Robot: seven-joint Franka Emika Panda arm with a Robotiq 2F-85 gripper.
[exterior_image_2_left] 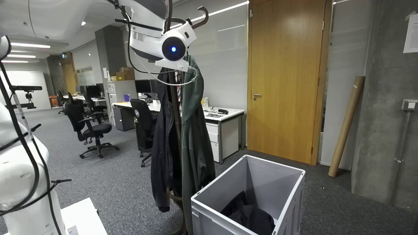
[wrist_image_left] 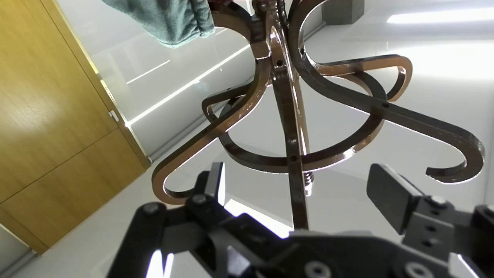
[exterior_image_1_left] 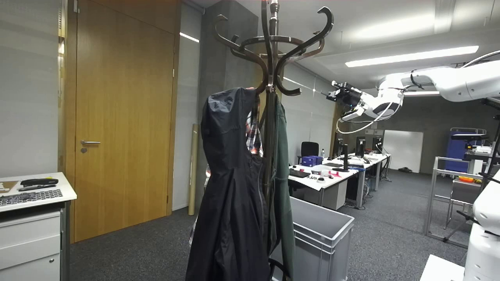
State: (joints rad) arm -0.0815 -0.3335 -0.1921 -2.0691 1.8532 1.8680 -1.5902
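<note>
In the wrist view the hand (wrist_image_left: pixel 301 185) is spread wide, one finger (wrist_image_left: pixel 213 183) at 7 o'clock, its mate (wrist_image_left: pixel 391 199) at 4. In an exterior view the white arm (exterior_image_1_left: pixel 461 82) stretches nearly level from about 3 o'clock, wrist (exterior_image_1_left: pixel 386 104) slightly lower, hand pointing toward 9 o'clock

Couldn't read any text, label or number in the three views. In an exterior view, sheet of paper (exterior_image_2_left: pixel 411 34) on the concrete wall (exterior_image_2_left: pixel 385 130) ran off the frame edge, face washed out. Yellow patch (exterior_image_2_left: pixel 120 77) on a cardboard box (exterior_image_2_left: pixel 128 73) was too small to make out. Same for the pale mark (exterior_image_2_left: pixel 355 86) on the cardboard tube (exterior_image_2_left: pixel 347 126).
</note>
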